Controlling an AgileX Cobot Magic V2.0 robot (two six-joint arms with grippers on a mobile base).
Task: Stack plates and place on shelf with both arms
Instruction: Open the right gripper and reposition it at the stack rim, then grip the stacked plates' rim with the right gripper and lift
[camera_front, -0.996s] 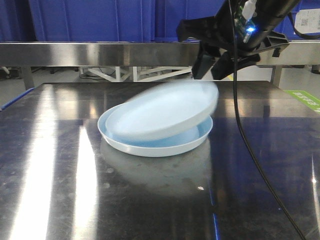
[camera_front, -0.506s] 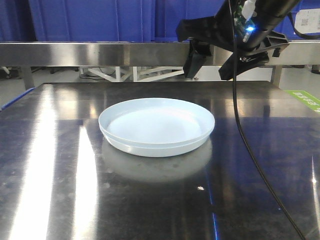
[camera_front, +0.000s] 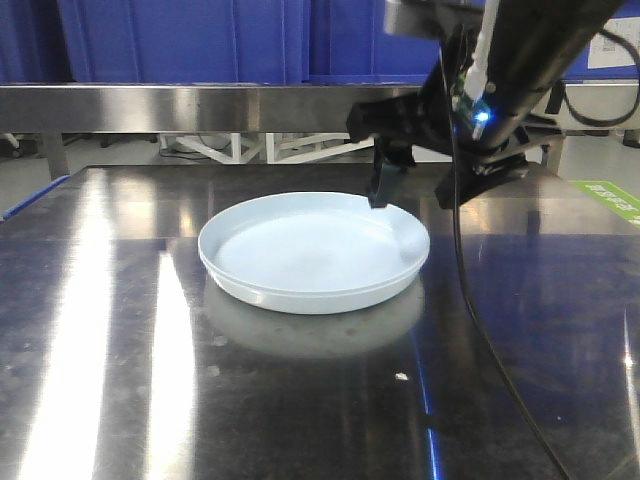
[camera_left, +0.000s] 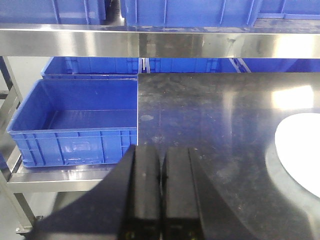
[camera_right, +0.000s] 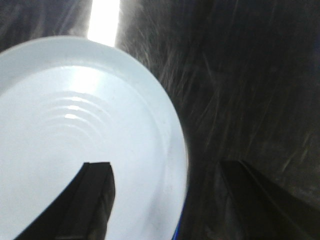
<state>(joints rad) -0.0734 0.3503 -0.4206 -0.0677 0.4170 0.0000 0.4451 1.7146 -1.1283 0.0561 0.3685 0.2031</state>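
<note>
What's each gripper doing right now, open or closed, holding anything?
Left gripper: closed, empty.
Right gripper: open, straddling the rim of the stacked plates, holding nothing.

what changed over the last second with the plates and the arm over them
The upper of the two plates was tilted and dropping a second ago. It now lies flat, nested in the lower one. The right pincer has let it go and has since come down, open, to straddle the stack's rim, one finger inside and one outside. The lower plate and the steel table did not move.
</note>
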